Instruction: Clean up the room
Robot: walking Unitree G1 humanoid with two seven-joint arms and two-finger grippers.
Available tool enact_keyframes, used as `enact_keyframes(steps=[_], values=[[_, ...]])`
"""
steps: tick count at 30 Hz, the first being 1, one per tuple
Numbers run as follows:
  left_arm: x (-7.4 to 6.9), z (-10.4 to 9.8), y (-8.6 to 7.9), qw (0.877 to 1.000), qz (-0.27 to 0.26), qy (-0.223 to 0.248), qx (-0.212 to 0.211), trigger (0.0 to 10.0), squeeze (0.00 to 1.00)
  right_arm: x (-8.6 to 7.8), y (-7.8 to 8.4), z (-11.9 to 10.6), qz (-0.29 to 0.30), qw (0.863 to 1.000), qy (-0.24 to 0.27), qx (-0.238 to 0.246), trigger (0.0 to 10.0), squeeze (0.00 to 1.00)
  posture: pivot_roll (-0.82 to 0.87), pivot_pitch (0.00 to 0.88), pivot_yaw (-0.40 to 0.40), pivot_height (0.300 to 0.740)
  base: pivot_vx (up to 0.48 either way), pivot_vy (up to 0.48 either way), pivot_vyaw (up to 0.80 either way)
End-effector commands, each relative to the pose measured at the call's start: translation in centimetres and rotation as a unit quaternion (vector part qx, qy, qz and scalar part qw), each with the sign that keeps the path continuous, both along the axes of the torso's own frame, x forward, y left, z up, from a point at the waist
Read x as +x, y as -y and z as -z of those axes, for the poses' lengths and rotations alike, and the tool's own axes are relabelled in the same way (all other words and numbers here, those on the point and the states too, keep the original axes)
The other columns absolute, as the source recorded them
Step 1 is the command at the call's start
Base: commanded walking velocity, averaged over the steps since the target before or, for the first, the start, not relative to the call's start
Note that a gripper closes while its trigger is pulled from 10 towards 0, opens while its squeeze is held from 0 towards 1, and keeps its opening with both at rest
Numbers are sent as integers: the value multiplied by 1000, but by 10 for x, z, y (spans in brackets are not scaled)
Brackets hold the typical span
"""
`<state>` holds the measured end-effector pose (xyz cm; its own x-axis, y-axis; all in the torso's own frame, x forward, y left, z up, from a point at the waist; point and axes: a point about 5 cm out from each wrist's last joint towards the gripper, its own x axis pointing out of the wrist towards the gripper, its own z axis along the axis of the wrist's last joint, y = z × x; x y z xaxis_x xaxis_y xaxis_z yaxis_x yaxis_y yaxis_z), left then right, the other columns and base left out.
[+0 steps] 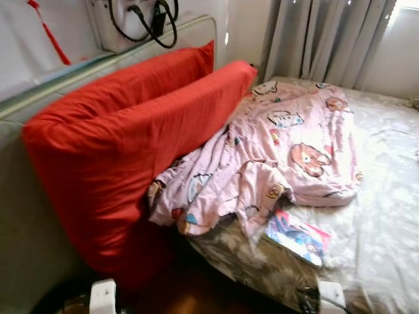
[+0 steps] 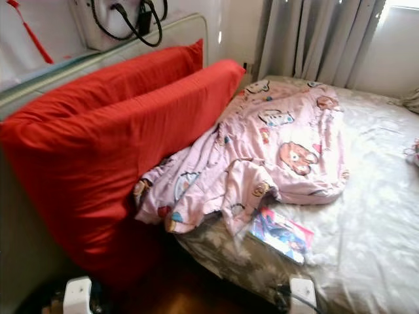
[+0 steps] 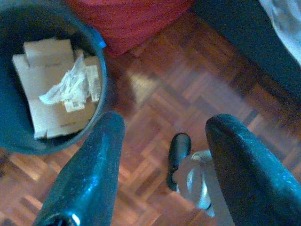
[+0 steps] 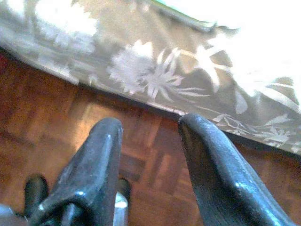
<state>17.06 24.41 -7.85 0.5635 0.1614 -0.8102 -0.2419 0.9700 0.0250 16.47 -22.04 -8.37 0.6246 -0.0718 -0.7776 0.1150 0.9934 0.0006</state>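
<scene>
1. The left gripper point(image 3: 162, 165), fingers wide and empty, hung over the floor near a bin point(image 3: 96, 101); swinging could knock it.
2. The blanket point(image 1: 275, 154) lay crumpled by the bed's point(image 1: 386, 216) near edge, a book point(image 1: 298, 236) beside it, liable to slide off.
3. The right gripper point(image 4: 150, 155), fingers wide, hung low by that edge.

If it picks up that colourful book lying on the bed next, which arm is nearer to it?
Probably the right. The book lies near the bed's front edge on the robot's right side, and the right gripper hangs open just beside that edge. The left gripper hangs by a bin on the floor.
</scene>
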Motion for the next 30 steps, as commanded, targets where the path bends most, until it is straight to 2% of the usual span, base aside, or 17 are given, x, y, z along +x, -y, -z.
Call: enact_keyframes(steps=[1, 17, 30], values=[[10, -3, 7, 1000, 4, 12, -7, 10000, 0, -9, 9, 2, 16, 1000, -12, -6, 10000, 0, 63, 0, 21, 740, 259, 0, 0], [10, -3, 6, 1000, 5, 13, -7, 10000, 0, -8, 8, 2, 23, 1000, -5, -2, 10000, 0, 62, 0, 24, 740, 260, 0, 0], [11, -3, 6, 1000, 4, 18, -9, 10000, 0, -8, 8, 1, 25, 1000, -2, 1, 10000, 0, 61, 0, 25, 740, 0, 0, 0]])
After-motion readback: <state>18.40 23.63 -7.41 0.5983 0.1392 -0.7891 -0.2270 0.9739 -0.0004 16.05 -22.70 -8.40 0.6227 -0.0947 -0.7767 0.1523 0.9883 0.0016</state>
